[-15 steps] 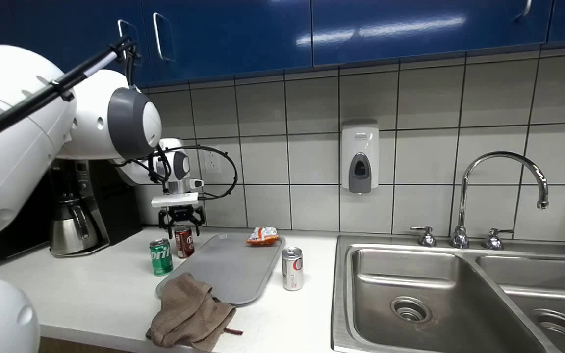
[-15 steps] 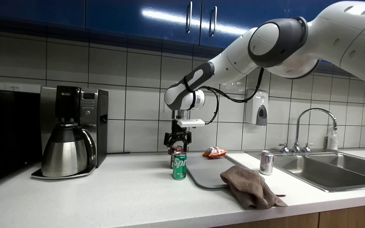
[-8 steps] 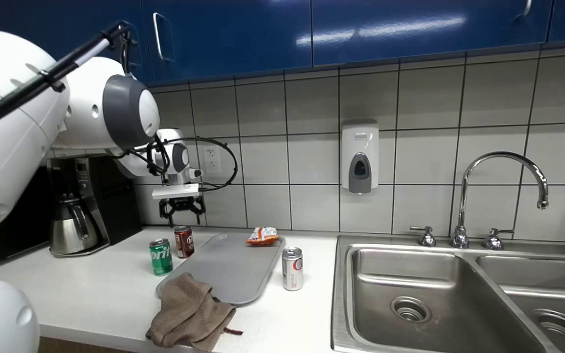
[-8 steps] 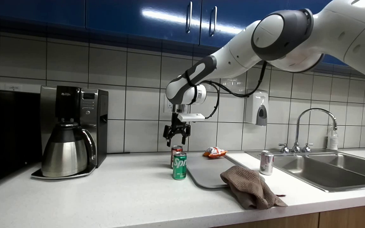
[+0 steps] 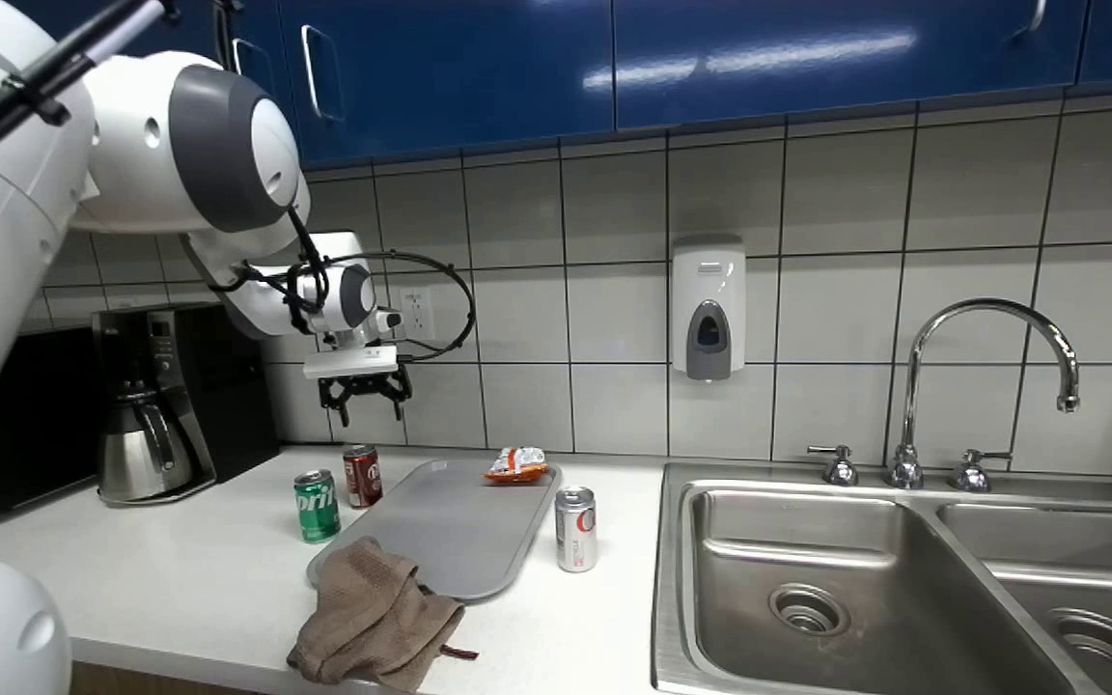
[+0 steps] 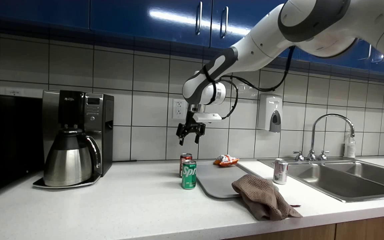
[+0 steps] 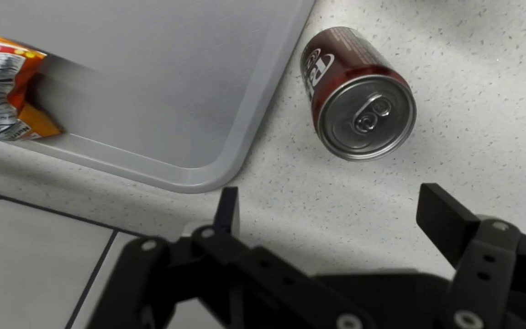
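Observation:
My gripper (image 5: 372, 420) hangs in the air with its jaws spread wide and nothing between them. Below it, a dark red can (image 5: 362, 476) stands upright on the counter, just off the tray's edge. In the wrist view the red can (image 7: 356, 98) lies ahead of the fingertips, apart from them. A green Sprite can (image 6: 189, 175) stands close by and partly hides the red can in an exterior view. The grey tray (image 5: 450, 531) carries an orange and white snack bag (image 5: 517, 465) at its back. A silver can (image 5: 576, 531) stands on the tray's far side.
A brown cloth (image 5: 373, 618) lies over the tray's front corner and the counter. The metal sink (image 5: 677, 579) and tall faucet (image 5: 913, 386) are to one side, a coffee maker (image 6: 75, 133) to the other. Blue cabinets (image 6: 152, 20) hang above; a soap dispenser (image 5: 708, 309) is on the wall.
The open gripper has risen from around the red can's top to well above it, drifting slightly to the right in both exterior views. The cans, tray, bag and cloth have stayed put.

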Motion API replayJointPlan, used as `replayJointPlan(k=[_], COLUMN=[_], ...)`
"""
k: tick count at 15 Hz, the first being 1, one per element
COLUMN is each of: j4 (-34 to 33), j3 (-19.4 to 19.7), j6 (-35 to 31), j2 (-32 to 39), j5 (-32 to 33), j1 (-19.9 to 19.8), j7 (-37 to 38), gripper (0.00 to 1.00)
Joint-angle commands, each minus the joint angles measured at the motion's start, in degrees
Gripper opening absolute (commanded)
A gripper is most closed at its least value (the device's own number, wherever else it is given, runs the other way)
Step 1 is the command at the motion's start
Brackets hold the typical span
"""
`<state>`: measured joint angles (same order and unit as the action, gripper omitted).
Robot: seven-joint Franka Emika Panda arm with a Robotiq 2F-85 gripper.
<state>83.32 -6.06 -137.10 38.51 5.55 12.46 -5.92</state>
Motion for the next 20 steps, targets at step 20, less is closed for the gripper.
replayJointPlan(k=[20], j4=[36.0], j3=[-0.7], j6=[-8.1], j2=[-24.8], j5=[-6.9], j1=[-13.3], j7=[-18.7], gripper=[1.0])
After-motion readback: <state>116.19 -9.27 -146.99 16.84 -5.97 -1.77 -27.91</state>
